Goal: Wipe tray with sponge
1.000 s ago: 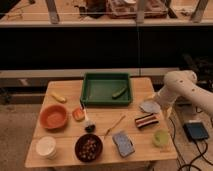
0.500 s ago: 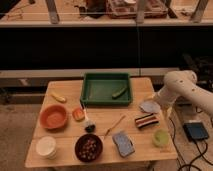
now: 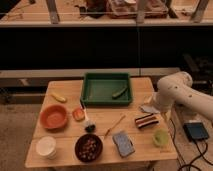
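The dark green tray (image 3: pixel 95 80) lies at the back middle of the wooden table, with a small green oblong item (image 3: pixel 119 92) in its right half. Near the front edge, right of centre, lies the slate-blue sponge (image 3: pixel 123 143), free of any grip. My white arm reaches in from the right, and its gripper (image 3: pixel 154 106) hangs well above the table's right edge, just right of the tray and over a pale cloth (image 3: pixel 148 108). The gripper is open, holds nothing, and is well behind the sponge.
A brown-and-white striped block (image 3: pixel 146 120) and a green cup (image 3: pixel 161 137) sit on the right. On the left are an orange bowl (image 3: pixel 53 116), a white cup (image 3: pixel 46 147) and a yellow item (image 3: pixel 58 97). A dark bowl of nuts (image 3: pixel 89 147), a brush (image 3: pixel 87 122) and a wooden stick (image 3: pixel 115 125) occupy the middle front.
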Robot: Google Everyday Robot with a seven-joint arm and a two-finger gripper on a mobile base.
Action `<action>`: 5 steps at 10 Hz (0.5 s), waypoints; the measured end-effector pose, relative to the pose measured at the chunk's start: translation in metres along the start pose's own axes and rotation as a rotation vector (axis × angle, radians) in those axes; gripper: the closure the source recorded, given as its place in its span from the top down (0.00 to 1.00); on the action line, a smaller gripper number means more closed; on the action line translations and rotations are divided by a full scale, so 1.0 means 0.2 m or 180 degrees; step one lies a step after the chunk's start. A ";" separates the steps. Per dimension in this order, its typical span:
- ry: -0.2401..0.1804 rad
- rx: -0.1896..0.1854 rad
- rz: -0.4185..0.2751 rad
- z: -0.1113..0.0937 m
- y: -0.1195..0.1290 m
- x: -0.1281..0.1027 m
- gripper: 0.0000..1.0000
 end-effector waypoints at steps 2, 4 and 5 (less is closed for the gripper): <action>0.0096 0.0067 -0.0426 -0.12 -0.05 -0.18 0.80; 0.0104 0.0168 -0.0991 -0.20 -0.05 -0.33 0.80; 0.0112 0.0195 -0.1180 -0.22 -0.06 -0.38 0.80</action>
